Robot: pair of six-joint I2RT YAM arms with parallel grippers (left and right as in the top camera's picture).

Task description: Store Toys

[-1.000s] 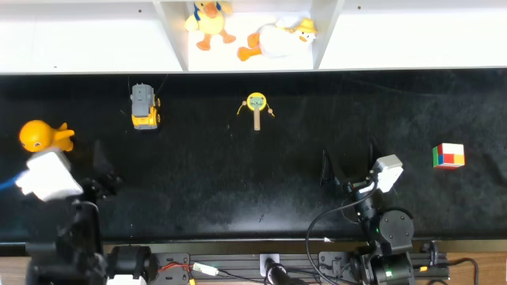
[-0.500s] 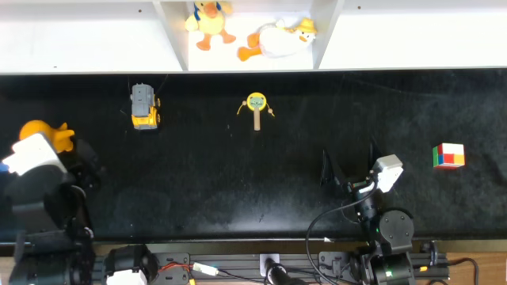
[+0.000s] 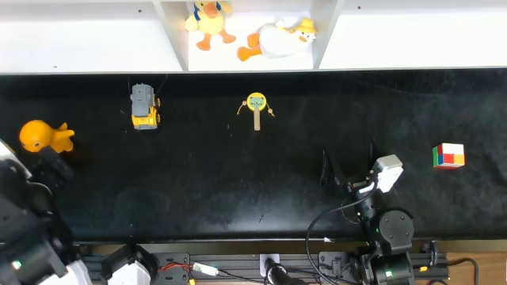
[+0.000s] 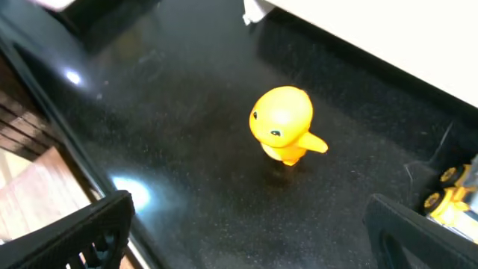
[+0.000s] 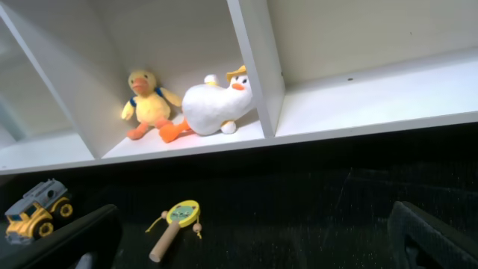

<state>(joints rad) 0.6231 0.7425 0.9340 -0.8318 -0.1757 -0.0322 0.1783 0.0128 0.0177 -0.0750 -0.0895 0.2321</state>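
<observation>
The left hand [image 4: 248, 202] was held with fingers wide apart, aimed at the orange duck [image 4: 285, 127], which stood upright at the table's [image 3: 206, 182] left end, seemingly framed for a grasp. The right hand [image 3: 347, 165], likewise spread, was parked clear, facing the shelf [image 5: 358, 97].

No legible text, number, label or sign anywhere. Green face of rattle drum [image 3: 256, 102]: any marking too small to read. Side of toy truck [image 3: 144, 107]: no readable print.

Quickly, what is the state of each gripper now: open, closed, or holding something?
Left gripper: open, holding nothing; the orange duck stands apart from it.
Right gripper: open, holding nothing.
</observation>
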